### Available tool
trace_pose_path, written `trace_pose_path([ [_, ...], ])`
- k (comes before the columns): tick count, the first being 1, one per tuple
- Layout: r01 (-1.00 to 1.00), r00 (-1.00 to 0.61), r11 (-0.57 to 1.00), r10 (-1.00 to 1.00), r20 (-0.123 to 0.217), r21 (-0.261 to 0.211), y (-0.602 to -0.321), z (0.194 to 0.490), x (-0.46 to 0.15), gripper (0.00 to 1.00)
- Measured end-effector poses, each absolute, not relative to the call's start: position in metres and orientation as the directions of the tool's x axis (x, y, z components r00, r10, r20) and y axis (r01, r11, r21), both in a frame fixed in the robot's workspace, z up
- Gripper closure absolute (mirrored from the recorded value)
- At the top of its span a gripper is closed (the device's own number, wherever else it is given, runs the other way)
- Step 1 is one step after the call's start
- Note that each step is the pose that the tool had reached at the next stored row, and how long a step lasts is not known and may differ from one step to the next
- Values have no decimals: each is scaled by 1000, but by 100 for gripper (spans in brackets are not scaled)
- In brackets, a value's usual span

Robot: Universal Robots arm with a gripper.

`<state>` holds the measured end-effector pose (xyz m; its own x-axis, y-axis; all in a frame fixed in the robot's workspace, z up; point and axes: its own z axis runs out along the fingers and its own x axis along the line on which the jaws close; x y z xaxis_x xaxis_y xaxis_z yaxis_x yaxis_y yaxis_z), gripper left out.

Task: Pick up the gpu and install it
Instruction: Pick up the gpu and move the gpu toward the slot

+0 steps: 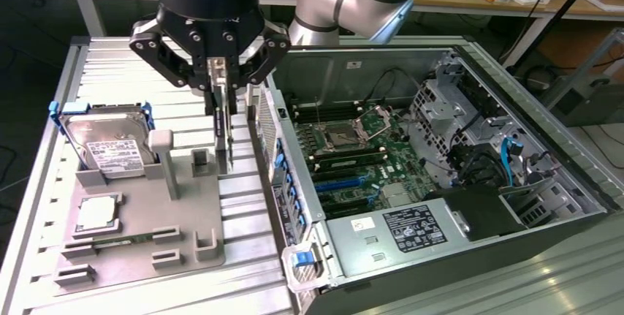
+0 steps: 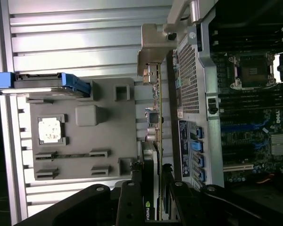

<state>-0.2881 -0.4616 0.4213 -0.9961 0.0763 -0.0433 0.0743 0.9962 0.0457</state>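
Our gripper (image 1: 222,74) is clamped on the gpu (image 1: 224,128), a finger pressed to each flat face near the card's upper edge; the card hangs upright and edge-on beneath the fingers, its lower end in the air well above the grey fixture tray (image 1: 137,216); it sits clear of the tray's slot. In the wrist view the gripper (image 2: 153,188) straddles the gpu (image 2: 154,136), and the card's silver bracket (image 2: 153,52) sits at the end far from the fingers.

On the exterior view's left of the card a grey post (image 1: 161,158) rises from the tray, near but apart; beyond it the hard drive (image 1: 112,143) leans in a blue-edged cradle; lower on the tray lie a processor (image 1: 96,213) and a memory stick (image 1: 112,243).

On the exterior view's right the perforated rear panel (image 1: 265,128) of the computer case (image 1: 351,74) stands just beside the card, with only a narrow gap between them; the case lies on its side with its top open, the motherboard (image 1: 356,154) exposed and free space above it; tray and case both rest on a ribbed aluminium table (image 1: 107,66).
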Motion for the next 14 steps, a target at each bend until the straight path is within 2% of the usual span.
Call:
trace_pose_path([
  [14,74,-996,996,76,-43,46,-462,421,-254,73],
])
